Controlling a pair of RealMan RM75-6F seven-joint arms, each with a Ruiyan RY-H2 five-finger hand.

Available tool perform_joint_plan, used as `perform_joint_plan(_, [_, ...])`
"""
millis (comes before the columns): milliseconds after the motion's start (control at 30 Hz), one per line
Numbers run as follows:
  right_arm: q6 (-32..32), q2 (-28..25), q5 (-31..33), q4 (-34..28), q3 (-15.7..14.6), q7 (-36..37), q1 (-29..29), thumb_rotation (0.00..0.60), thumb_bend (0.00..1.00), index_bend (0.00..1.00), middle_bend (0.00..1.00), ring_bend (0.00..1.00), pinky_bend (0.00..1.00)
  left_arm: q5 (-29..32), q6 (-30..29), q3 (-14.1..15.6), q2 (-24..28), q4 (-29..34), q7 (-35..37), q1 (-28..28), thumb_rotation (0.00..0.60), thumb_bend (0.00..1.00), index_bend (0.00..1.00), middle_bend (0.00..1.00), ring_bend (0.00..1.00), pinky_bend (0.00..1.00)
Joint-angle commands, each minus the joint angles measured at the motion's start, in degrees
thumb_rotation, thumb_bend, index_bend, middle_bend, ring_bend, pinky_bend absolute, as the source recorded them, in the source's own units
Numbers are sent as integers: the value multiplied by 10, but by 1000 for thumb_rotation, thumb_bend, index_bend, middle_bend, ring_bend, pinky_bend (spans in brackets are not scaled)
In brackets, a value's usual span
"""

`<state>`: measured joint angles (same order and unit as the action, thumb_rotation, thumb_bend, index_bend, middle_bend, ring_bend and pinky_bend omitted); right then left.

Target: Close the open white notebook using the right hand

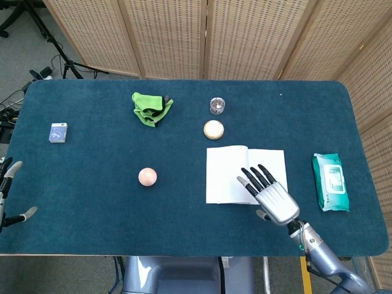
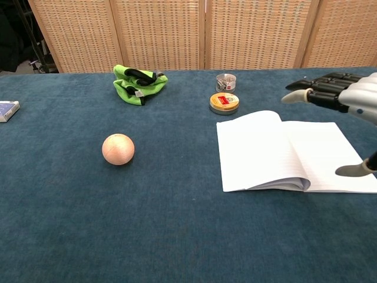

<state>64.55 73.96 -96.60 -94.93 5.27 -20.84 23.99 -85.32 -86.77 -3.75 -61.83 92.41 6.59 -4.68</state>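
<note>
The white notebook (image 1: 229, 164) (image 2: 265, 150) lies open and flat on the blue table, right of centre. My right hand (image 1: 271, 195) (image 2: 344, 97) hovers above its right page, palm down, fingers spread and pointing toward the spine, holding nothing. It covers part of the right page in the head view. My left hand (image 1: 6, 196) shows only at the far left edge of the head view, off the table's front corner, fingers apart and empty.
A peach ball (image 1: 147, 176) sits left of the notebook. A round tin (image 1: 213, 129) and a small clear jar (image 1: 217, 105) stand just behind it. A green cloth (image 1: 150, 108), a small blue box (image 1: 58, 132) and a wipes pack (image 1: 330, 181) lie around.
</note>
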Motion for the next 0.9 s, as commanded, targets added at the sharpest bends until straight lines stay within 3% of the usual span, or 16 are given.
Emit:
perform_joint_plan(33, [-26, 30, 33, -22, 4, -54, 13, 600, 97, 0, 0, 0, 0, 0, 1, 0, 1, 0, 2, 0, 600, 0, 0, 0, 0, 0])
perform_joint_plan(533, [-56, 122, 124, -4, 13, -221, 41, 600, 209, 0, 0, 0, 0, -2, 4, 2, 8, -1, 17, 1, 600, 0, 0, 0, 0, 0])
perform_joint_plan(667, [-41, 150, 140, 18, 11, -275, 43, 600, 283, 0, 0, 0, 0, -3, 7, 4, 9, 1, 15, -1, 600, 0, 0, 0, 0, 0])
perform_joint_plan(900, [-29, 178, 157, 38, 9, -301, 48, 600, 250, 0, 0, 0, 0, -1, 6, 3, 12, 1, 22, 1, 600, 0, 0, 0, 0, 0])
